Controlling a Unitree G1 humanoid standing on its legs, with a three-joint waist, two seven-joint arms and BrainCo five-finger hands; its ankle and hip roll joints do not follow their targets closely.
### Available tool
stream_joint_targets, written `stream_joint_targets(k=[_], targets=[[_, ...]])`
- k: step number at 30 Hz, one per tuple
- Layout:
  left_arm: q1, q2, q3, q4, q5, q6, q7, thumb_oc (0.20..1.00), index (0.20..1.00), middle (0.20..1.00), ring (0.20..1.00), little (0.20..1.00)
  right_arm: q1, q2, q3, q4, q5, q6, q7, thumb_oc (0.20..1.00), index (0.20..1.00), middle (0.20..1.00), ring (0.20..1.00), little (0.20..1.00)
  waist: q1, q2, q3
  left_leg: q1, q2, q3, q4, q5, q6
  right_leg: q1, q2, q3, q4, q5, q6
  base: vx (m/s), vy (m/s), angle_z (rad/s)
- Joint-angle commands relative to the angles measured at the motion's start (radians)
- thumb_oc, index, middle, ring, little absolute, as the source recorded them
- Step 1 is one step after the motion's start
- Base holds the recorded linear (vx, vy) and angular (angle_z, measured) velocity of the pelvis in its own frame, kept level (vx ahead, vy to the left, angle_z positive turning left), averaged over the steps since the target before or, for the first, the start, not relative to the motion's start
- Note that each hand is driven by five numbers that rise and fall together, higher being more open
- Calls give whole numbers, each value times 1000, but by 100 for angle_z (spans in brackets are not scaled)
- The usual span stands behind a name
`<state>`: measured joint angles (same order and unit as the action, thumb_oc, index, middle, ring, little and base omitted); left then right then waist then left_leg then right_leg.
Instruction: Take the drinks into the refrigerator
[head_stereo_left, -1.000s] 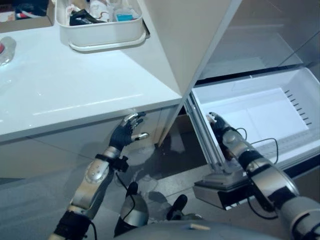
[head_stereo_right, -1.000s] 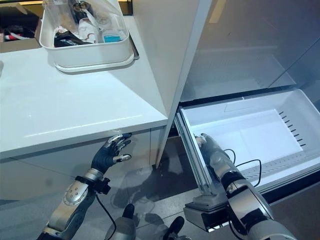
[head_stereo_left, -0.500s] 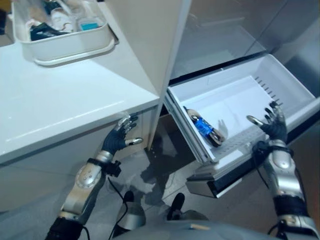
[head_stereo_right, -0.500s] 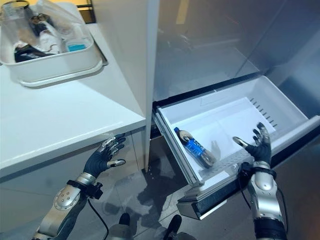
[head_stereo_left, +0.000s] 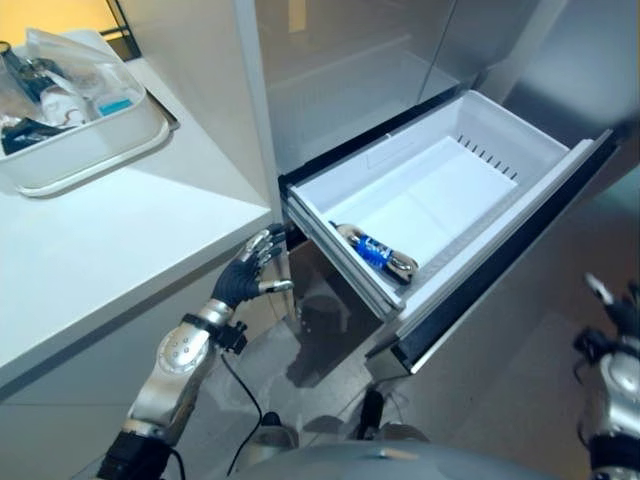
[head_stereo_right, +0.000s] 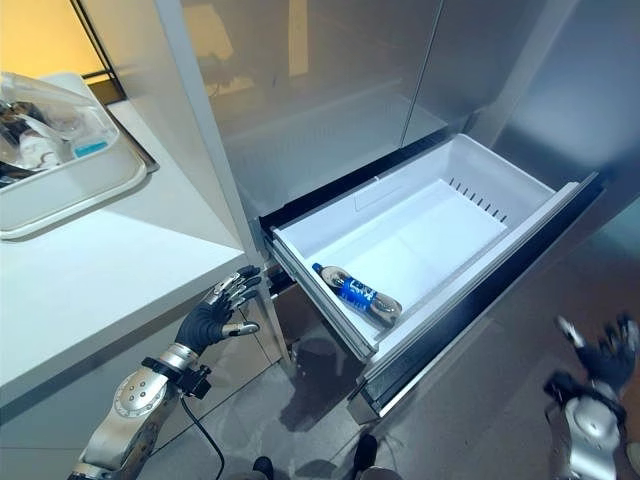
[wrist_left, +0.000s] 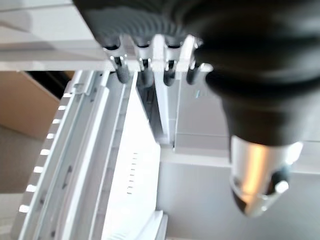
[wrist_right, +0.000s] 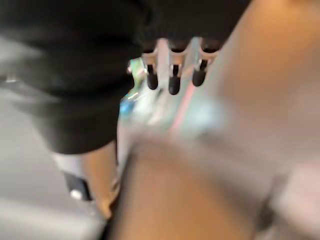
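Refrigerator stands open, its white drawer pulled out, just beside the left hand, whose fingers are spread and empty. Right hand is held well apart, fingers relaxed. One bottle is seen lying inside the drawer's near corner. It is judged light, smooth, rigid; best gripped mid-body.

place: kitchen | cues: white counter; open refrigerator drawer; tray of items

Drawer: smooth white plastic. Bottle inside it: glossy clear plastic. Counter beside drawer: glossy white. Fridge walls: brushed metal.
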<state>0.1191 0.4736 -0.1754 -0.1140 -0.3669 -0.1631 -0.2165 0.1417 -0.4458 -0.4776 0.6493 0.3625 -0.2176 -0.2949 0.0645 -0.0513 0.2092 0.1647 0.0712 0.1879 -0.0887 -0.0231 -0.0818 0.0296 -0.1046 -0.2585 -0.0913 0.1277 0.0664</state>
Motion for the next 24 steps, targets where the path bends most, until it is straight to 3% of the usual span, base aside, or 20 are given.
stream_joint_targets(k=[1,3,7,8,9,11,12,24], targets=[[-43,4,1,-51,-26,-52,-13,1000,1000,1000,1000,1000,-45,-52,34,137,-101,26,-13,200,200,200,200,200,14,-9,-6,-29,-61,-20,1,-64,64,61,10,-30,78,-100,56,6,-8,-4],[-54,2,-7,-66,-51,-54,-13,1000,1000,1000,1000,1000,-109,-39,151,320,-137,63,23,200,200,200,200,200,26,-10,-6,-32,-63,-25,1,-55,64,62,8,-41,78,-96,53,0,0,0],[-70,7,-33,-69,-45,-51,-7,1000,1000,1000,1000,1000,-202,-6,291,398,-181,82,69,200,200,200,200,200,46,-8,-6,-27,-64,-29,1,-54,63,74,6,-48,75,-96,53,10,0,0],[-72,19,-56,-78,-32,-49,-6,1000,1000,1000,1000,1000,-287,10,392,418,-222,95,95,200,200,200,200,200,71,-6,-3,-19,-62,-30,1,-59,61,85,6,-53,73,-101,53,0,0,0],[-72,20,-54,-79,-32,-49,-6,1000,1000,1000,1000,1000,-290,10,393,420,-222,95,95,200,200,200,200,200,69,-7,-2,-23,-63,-31,1,-53,62,82,4,-53,72,-97,53,15,8,5],[-65,23,-60,-82,-29,-50,0,1000,1000,1000,1000,1000,-351,11,449,414,-246,99,102,200,200,200,200,200,84,-8,-3,-25,-64,-33,1,-50,61,82,2,-58,70,-96,53,5,9,6],[-59,24,-72,-82,-20,-49,7,1000,1000,1000,1000,1000,-442,13,538,372,-303,105,109,200,200,200,200,200,108,-6,3,-20,-64,-35,1,-54,60,91,3,-60,68,-99,53,12,4,7],[-22,12,-83,-89,-39,-52,40,1000,1000,1000,1000,1000,-859,-5,819,163,-504,115,125,200,200,200,200,200,207,-31,31,-89,-73,-82,1,-12,67,62,-15,-107,61,-80,54,-17,4,14]])
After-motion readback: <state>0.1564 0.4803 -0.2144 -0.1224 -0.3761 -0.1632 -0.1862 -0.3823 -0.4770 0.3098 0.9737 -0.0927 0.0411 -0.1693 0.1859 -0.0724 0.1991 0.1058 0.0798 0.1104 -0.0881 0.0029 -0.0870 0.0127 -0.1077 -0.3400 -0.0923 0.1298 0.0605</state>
